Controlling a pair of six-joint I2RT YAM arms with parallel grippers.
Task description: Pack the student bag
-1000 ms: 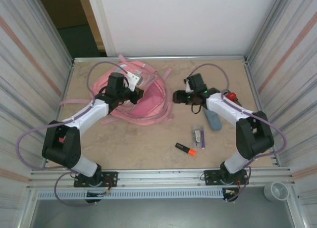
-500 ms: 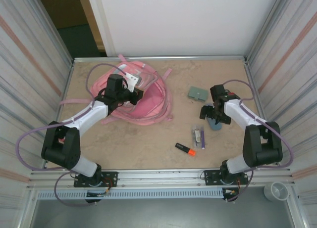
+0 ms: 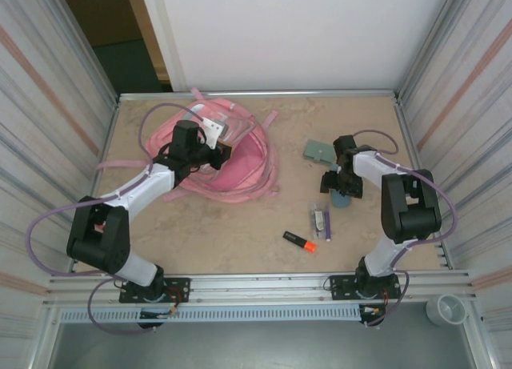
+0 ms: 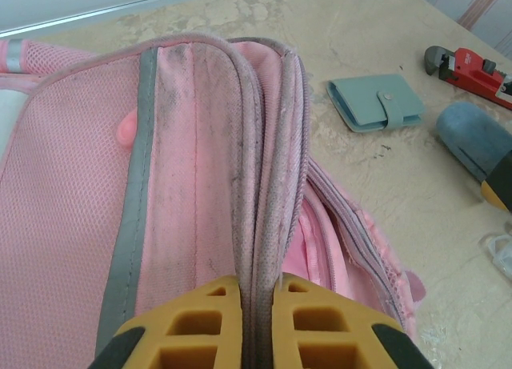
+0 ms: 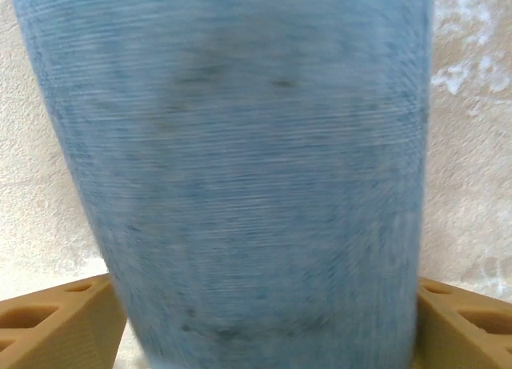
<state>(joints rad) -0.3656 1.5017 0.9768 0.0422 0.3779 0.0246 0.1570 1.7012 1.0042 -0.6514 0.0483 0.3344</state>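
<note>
Left claw (image 4: 256, 293) closed tight, pinching the grey-piped rim of the pink bag (image 3: 240, 165) between its yellow pads (image 4: 200, 321). The pinched rim rises straight up from the pads.

Bag lies at the far left of the table (image 3: 208, 225), with straps trailing close to the far rail. Bare tabletop in front of it and across the middle.

Right of that gap:
- orange highlighter (image 3: 299, 241) near the front
- clear packet (image 3: 322, 221) just beside it
- green wallet (image 3: 319, 151) farther back

Right claw (image 3: 339, 186) spread wide, one pad on each side of a blue case (image 5: 264, 169). Whether it squeezes, cannot tell. Red wrench (image 4: 472, 67) lies near the case.
</note>
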